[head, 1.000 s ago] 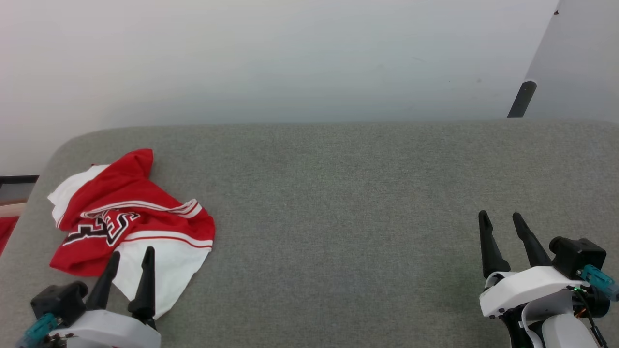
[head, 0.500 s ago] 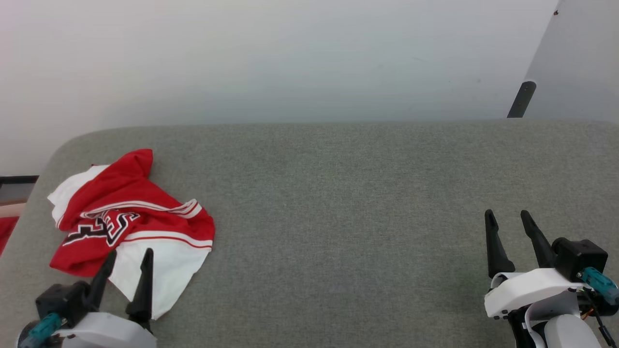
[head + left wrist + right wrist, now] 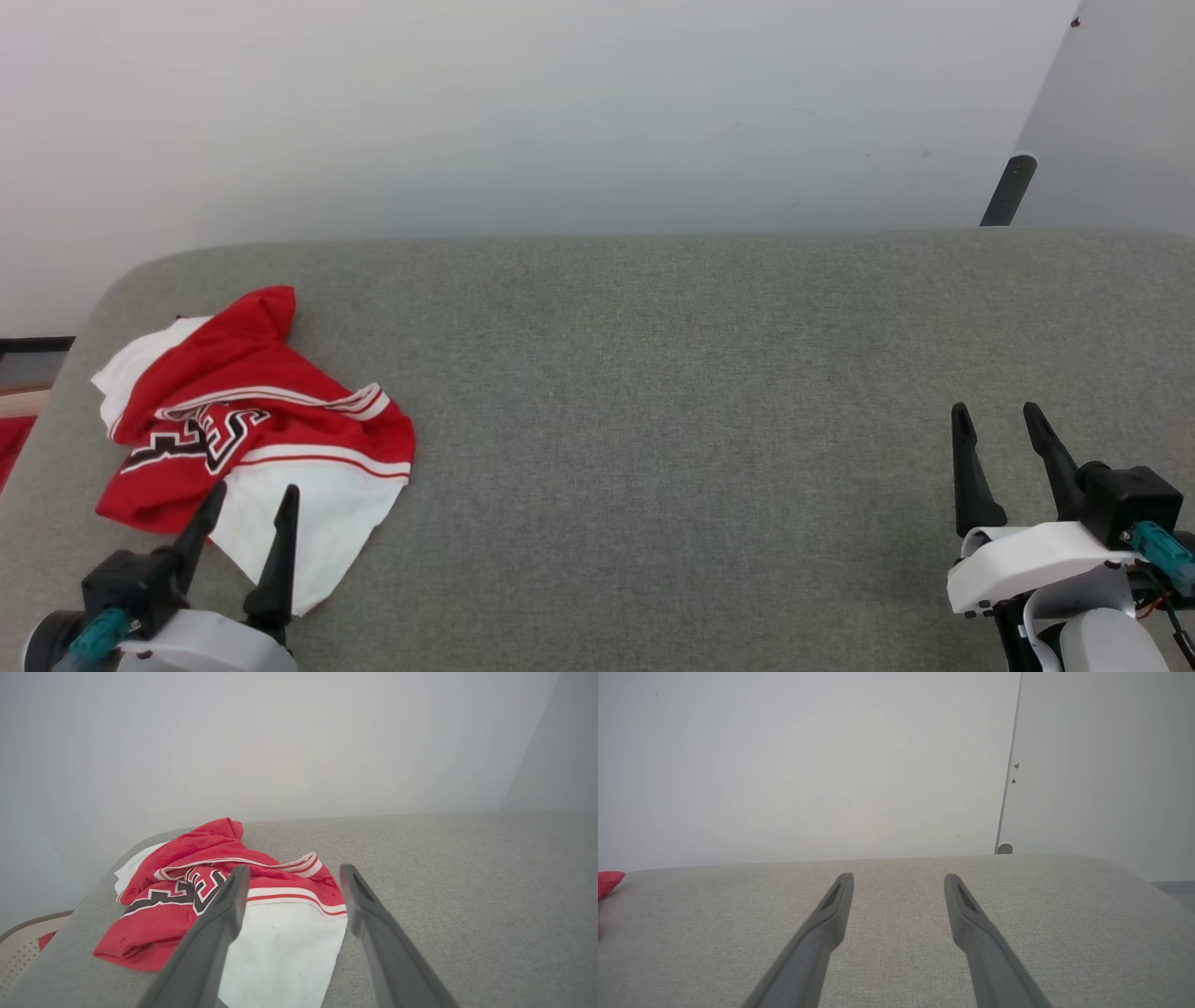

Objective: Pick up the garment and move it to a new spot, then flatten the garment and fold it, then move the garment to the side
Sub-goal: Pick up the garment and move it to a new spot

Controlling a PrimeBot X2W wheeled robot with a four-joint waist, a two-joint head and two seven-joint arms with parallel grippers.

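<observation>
Pickup not started: shirt [image 3: 233, 373] lies crumpled; left gripper [image 3: 255, 488] and right gripper [image 3: 993, 408] gape empty; left should reach in and pinch it.

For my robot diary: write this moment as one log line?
garment: crumpled, not picked up | left gripper: open, by its near edge | right gripper: open, empty, far off

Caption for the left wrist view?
Left gripper, fingers open, framing the crumpled red-and-white garment on the grey surface.

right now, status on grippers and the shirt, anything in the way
Left gripper open at near edge of garment, no grip. Right gripper open, empty, far right. Garment crumpled at left end of grey surface. Nothing in the way.
</observation>
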